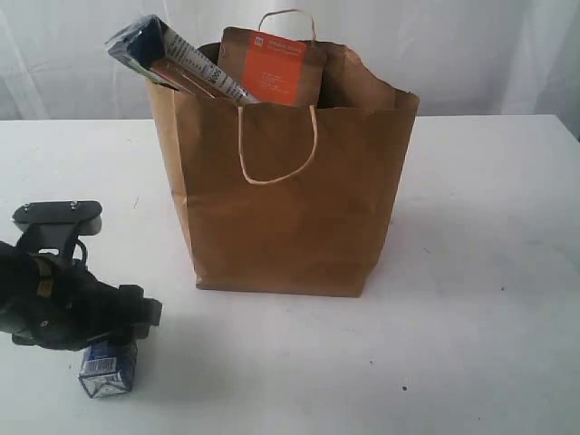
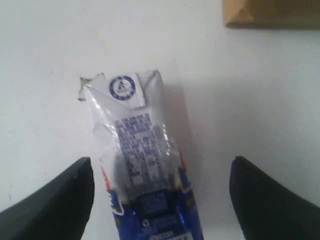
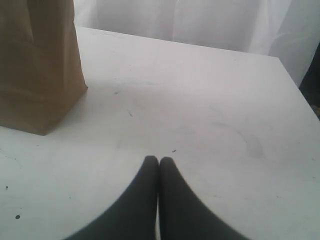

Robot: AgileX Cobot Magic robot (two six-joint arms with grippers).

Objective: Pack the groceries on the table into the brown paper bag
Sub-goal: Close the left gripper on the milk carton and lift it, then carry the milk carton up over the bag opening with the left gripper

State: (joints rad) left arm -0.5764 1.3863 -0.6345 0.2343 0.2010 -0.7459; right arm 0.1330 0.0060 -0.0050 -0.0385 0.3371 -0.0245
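With pick-up in hand, the left gripper (image 2: 161, 161), jaws spread, straddled the small blue-white carton (image 2: 145, 165) on the table (image 2: 250, 100), likely needing to clamp and lift toward the brown paper bag (image 1: 290, 199); the right gripper (image 3: 159, 161) sat closed

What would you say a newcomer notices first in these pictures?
The tall brown paper bag at the centre, with a blue spaghetti packet and an orange-labelled pouch sticking out of its top. Then the small blue-white carton on the table at the exterior view's lower left, with the open left gripper straddling it.
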